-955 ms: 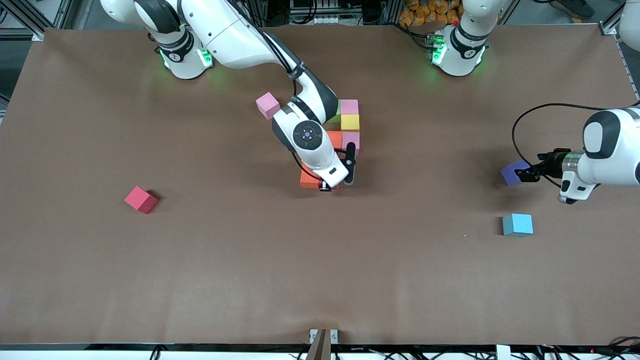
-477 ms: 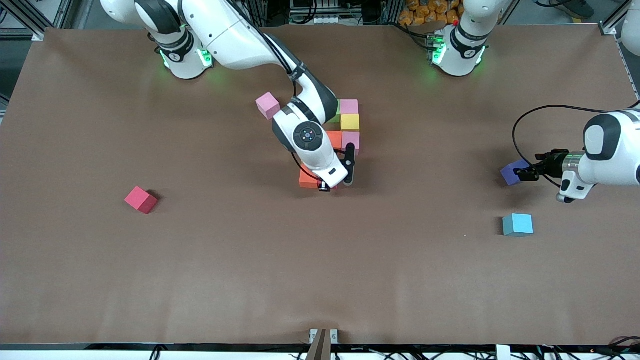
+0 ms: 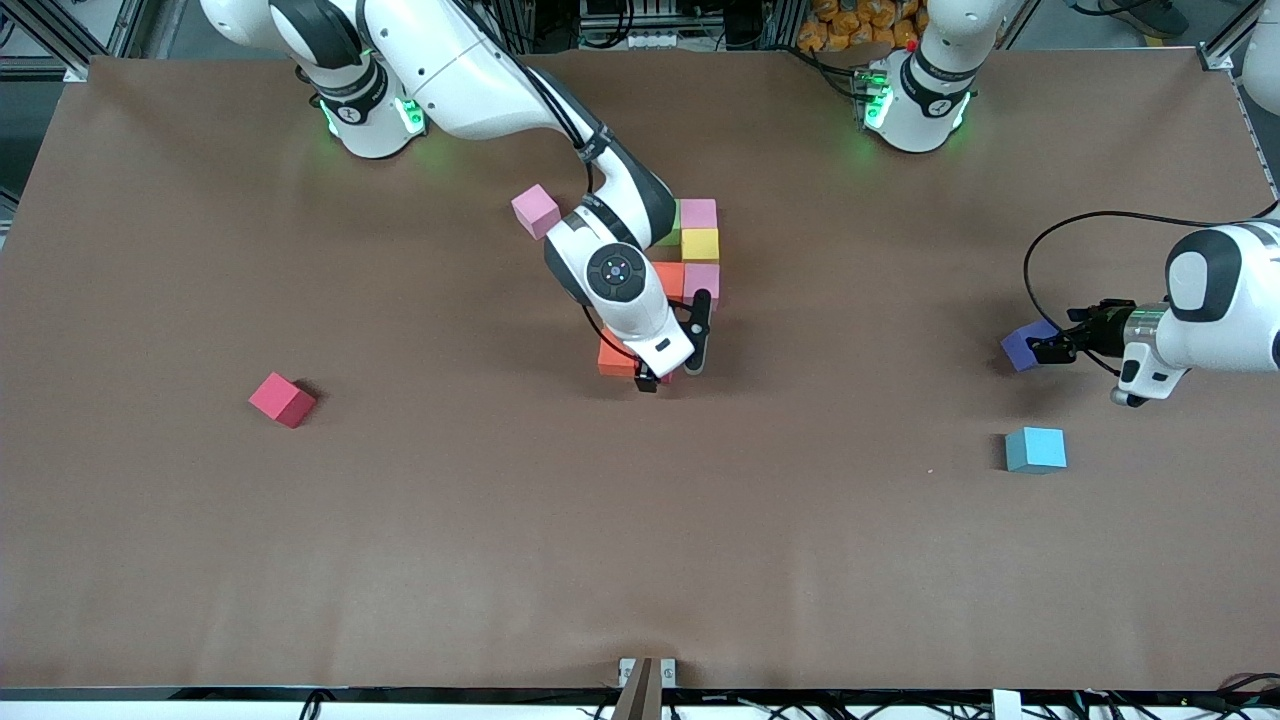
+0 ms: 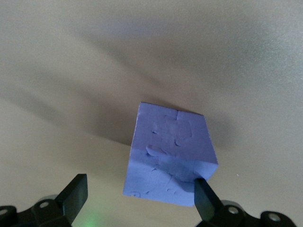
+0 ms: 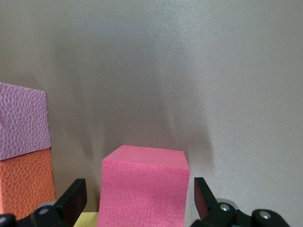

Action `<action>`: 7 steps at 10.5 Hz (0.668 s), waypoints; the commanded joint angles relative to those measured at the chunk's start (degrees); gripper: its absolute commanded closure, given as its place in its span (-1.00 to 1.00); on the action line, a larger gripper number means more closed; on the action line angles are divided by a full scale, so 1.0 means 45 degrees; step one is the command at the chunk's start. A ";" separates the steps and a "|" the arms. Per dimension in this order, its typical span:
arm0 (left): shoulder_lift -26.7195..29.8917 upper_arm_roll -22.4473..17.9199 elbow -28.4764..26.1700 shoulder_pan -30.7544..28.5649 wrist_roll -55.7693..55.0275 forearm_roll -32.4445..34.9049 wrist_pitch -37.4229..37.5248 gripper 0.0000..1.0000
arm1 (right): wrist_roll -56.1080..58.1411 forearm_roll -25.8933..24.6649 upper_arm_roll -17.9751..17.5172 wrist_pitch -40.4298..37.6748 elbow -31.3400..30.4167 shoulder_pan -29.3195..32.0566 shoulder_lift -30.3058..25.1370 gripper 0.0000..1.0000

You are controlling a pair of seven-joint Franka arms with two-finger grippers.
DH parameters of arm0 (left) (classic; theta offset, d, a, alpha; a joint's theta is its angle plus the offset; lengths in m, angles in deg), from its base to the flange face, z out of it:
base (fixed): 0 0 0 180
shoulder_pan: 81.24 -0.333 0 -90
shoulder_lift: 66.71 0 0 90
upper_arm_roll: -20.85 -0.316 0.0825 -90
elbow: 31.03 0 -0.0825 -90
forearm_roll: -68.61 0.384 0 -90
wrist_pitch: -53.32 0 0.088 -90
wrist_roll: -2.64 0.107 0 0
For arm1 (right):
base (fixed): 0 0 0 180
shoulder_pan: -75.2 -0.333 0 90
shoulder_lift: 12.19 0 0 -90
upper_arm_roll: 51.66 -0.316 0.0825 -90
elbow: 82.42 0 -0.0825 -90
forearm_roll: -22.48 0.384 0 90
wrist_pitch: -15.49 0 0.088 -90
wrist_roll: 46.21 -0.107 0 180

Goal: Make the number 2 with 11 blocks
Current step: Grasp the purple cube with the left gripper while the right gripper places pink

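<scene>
**A:** Progress on the 2 (image 3: 700, 244)?

**B:** Partly built, I'd say. It sits mid-table, nearer the arms' bases than the camera. I can make out a green block (image 3: 670, 214), a pink (image 3: 698, 212), a yellow (image 3: 700, 244), an orange (image 3: 670, 277) and a lilac one (image 3: 704, 279) packed tight. A second orange (image 3: 615, 358) marks the bottom row, nearer the camera. The right arm hides the rest.

**A:** And the right gripper (image 3: 674, 362)?

**B:** It is low over that bottom row with its jaws spread. The right wrist view shows a hot-pink block (image 5: 144, 184) between them with a gap on each side, so it is not gripped. It rests on the table (image 3: 500, 550), near the second orange but seemingly not yet flush.

**A:** What's left?

**B:** Four blocks lie loose. A pale pink one (image 3: 535, 210) is just beside the digit, toward the right arm's end. A red one (image 3: 281, 399) is well out toward that same end. A blue one (image 3: 1035, 449) and a purple one (image 3: 1022, 347) are near the left arm's end. By my count all four are probably needed.

**A:** Left gripper (image 3: 1047, 350)?

**B:** Down at the purple block with its jaws wide around it. One finger (image 4: 203, 198) touches a corner and the other stands clear, so nothing is held.

**A:** How does the digit look?

**B:** Its rows are straight, matte foam in mixed colours. Only the top and middle read so far.
</scene>
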 commanded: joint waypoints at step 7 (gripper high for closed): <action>0.0075 0.0328 -0.0100 -0.0189 0.0265 -0.0533 -0.0069 -1.00 | -0.0258 -0.0015 -0.0059 -0.2557 0.0205 0.0466 -0.1554 -1.00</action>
